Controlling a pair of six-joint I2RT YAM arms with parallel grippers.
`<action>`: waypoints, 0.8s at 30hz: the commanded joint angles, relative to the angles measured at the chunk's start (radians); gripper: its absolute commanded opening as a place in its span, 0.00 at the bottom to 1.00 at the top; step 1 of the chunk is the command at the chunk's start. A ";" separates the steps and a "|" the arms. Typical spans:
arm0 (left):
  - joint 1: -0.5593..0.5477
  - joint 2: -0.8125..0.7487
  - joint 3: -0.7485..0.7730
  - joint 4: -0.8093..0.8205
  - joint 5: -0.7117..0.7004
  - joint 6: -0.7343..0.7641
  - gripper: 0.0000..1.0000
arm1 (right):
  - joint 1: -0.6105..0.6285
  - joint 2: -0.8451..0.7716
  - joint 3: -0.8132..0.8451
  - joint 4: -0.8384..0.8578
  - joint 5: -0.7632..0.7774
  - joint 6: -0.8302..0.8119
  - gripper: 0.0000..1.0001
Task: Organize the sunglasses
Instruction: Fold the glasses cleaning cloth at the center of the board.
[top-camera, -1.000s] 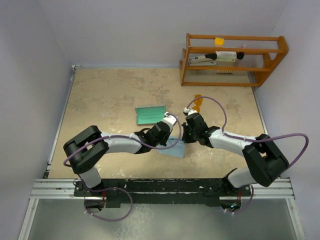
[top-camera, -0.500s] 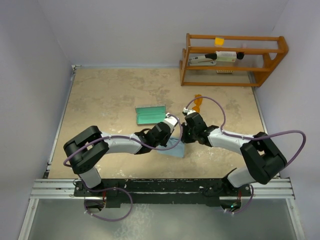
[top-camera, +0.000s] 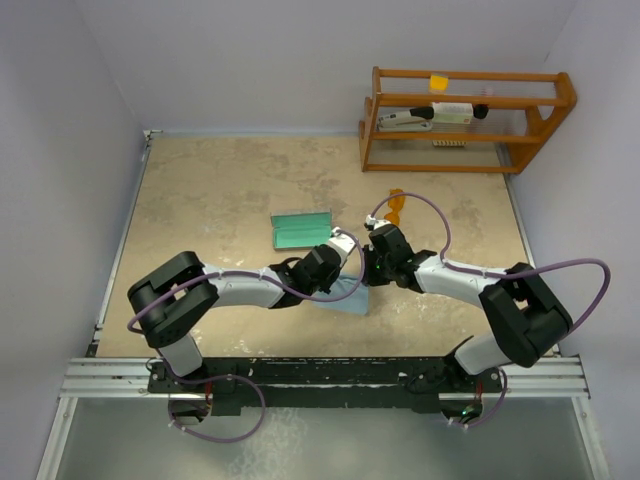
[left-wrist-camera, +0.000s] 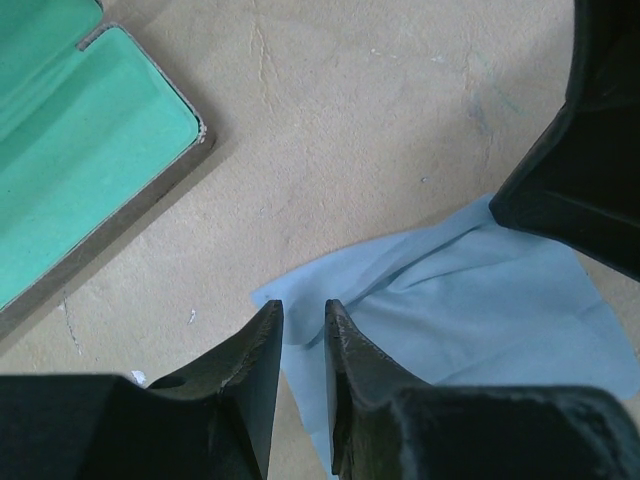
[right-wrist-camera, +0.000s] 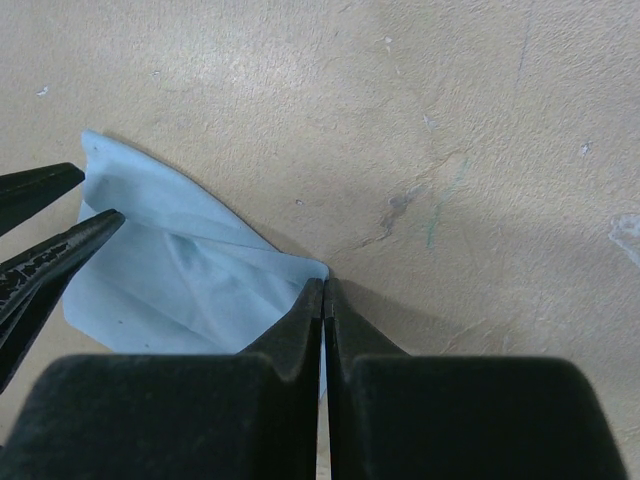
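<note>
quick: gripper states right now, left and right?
Left gripper: open a little, over a corner of the blue cloth, nothing held.
Right gripper: shut, pinching another corner of the blue cloth.

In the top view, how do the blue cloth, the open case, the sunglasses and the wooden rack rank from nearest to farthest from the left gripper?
1. blue cloth, right at the left gripper.
2. open case, just beyond, to the left.
3. sunglasses, farther back, to the right.
4. wooden rack, at the back right.
</note>
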 joint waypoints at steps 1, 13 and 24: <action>-0.006 0.005 0.014 -0.004 -0.024 0.038 0.22 | 0.004 0.006 0.033 -0.002 0.000 0.008 0.00; -0.014 -0.007 0.003 -0.004 0.000 0.039 0.22 | 0.004 0.016 0.031 -0.001 0.000 0.010 0.00; -0.029 -0.015 -0.009 -0.005 -0.025 0.031 0.22 | 0.004 0.022 0.030 0.006 -0.007 0.012 0.00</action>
